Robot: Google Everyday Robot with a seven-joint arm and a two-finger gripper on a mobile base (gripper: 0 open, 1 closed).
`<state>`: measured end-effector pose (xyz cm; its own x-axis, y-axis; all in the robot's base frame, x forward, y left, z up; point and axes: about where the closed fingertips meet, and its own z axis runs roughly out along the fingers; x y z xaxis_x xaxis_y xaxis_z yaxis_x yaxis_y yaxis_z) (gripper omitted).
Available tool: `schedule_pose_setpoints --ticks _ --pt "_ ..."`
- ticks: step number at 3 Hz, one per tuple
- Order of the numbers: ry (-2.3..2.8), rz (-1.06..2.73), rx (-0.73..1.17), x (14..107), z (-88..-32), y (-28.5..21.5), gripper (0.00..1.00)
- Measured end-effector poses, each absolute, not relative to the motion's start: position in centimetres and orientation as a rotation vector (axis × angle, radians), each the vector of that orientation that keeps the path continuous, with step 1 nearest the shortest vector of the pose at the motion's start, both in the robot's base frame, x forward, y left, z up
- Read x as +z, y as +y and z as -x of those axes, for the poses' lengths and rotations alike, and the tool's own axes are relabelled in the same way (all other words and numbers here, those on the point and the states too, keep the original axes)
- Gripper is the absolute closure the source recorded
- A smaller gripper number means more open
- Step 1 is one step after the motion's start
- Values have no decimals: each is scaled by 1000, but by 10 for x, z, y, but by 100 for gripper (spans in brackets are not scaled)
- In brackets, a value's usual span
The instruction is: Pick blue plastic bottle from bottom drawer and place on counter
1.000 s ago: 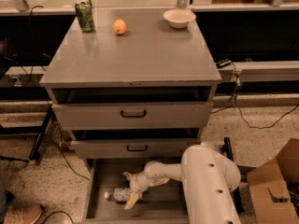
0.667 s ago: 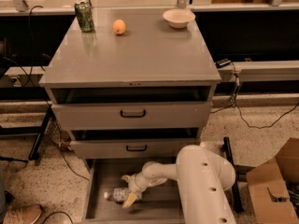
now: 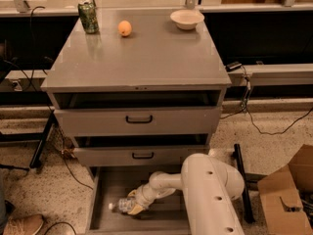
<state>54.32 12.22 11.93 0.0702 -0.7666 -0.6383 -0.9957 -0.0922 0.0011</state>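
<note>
The blue plastic bottle (image 3: 119, 206) lies on its side in the open bottom drawer (image 3: 105, 190), its white cap pointing left. My gripper (image 3: 132, 204) reaches down into the drawer from the right, at the bottle's right end, with its fingers around the bottle's body. The white arm runs from the gripper back to the lower right. The counter (image 3: 142, 53) is the grey cabinet top above.
On the counter stand a green soda can (image 3: 88, 17) at the back left, an orange (image 3: 124, 28) and a white bowl (image 3: 187, 19). The two upper drawers (image 3: 139, 119) are slightly open. A cardboard box (image 3: 288, 195) is on the floor at the right, a shoe (image 3: 19, 224) at the lower left.
The arm has drawn slightly nearer and lower over the drawer. The gripper stays at the bottle, which has hardly moved.
</note>
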Motion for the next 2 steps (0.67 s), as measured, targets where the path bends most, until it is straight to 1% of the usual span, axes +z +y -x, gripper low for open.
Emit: schedule_pose_setpoints --ticks 1,2 --pt "1749 1915 693 121 -542 121 87" --pt "1749 1915 693 122 -542 121 100"
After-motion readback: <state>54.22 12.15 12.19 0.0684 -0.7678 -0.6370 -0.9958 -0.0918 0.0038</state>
